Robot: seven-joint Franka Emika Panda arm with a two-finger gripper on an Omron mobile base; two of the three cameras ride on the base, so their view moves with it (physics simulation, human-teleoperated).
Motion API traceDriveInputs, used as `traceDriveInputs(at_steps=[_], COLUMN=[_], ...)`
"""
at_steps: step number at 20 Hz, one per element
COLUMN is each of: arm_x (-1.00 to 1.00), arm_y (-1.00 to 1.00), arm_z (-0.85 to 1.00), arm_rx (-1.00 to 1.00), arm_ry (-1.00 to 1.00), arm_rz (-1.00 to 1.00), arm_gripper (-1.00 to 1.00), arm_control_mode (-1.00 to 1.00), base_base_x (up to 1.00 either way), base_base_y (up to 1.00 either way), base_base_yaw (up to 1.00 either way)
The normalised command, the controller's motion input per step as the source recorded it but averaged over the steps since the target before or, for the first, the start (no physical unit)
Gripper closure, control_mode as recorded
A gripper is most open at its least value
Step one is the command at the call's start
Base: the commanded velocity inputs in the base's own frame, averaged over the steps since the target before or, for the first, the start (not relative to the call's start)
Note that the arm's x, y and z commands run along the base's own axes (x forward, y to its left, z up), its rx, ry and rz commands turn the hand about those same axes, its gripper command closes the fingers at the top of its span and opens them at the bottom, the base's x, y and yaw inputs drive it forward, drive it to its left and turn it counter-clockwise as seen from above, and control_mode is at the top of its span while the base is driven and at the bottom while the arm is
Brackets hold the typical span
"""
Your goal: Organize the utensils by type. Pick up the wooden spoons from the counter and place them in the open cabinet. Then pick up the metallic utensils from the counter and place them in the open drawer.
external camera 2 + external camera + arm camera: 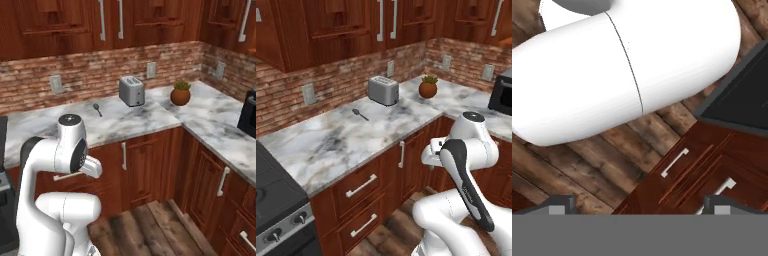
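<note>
Left base view: a small dark metal spoon (pixel 360 114) is lying on the marble desk (pixel 331 142), just left of the silver toaster (pixel 383 90), its bowl pointing toward the brick wall and its thin handle running toward the desk's front edge. A potted plant (pixel 428 86) is sitting further right, near the corner. The white arm (pixel 468 165) is folding low in front of the lower cabinets, well apart from the spoon.

Right base view: the same spoon (pixel 97 109) is resting between a wall outlet and the toaster (pixel 132 90), above and beyond the folded arm (pixel 70 150). The reach ahead looks to be upward and forward over the desk's edge.

Hand view: the gripper (pixel 639 206) is pointing down at the wooden floor (pixel 587 165) and a lower drawer front (pixel 692 170), its two dark tips standing wide apart with nothing between them. The spoon is lying well above and behind where the gripper is facing.
</note>
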Motion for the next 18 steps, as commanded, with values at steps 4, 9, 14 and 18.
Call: traceDriveInputs(at_steps=[4, 9, 14, 18], arm_x=[0.0, 0.0, 0.0, 0.0], arm_y=[0.0, 0.0, 0.0, 0.0], arm_z=[0.0, 0.0, 0.0, 0.0], arm_rx=[0.0, 0.0, 0.0, 0.0], arm_ry=[0.0, 0.0, 0.0, 0.0], arm_rz=[0.0, 0.0, 0.0, 0.0], arm_gripper=[-1.0, -1.0, -1.0, -1.0], arm_control_mode=[1.0, 1.0, 1.0, 1.0], base_base_x=[0.8, 0.75, 0.71, 0.62], base_base_y=[-0.31, -0.34, -0.27, -0.2], base_base_yaw=[0.39, 0.38, 0.33, 0.29])
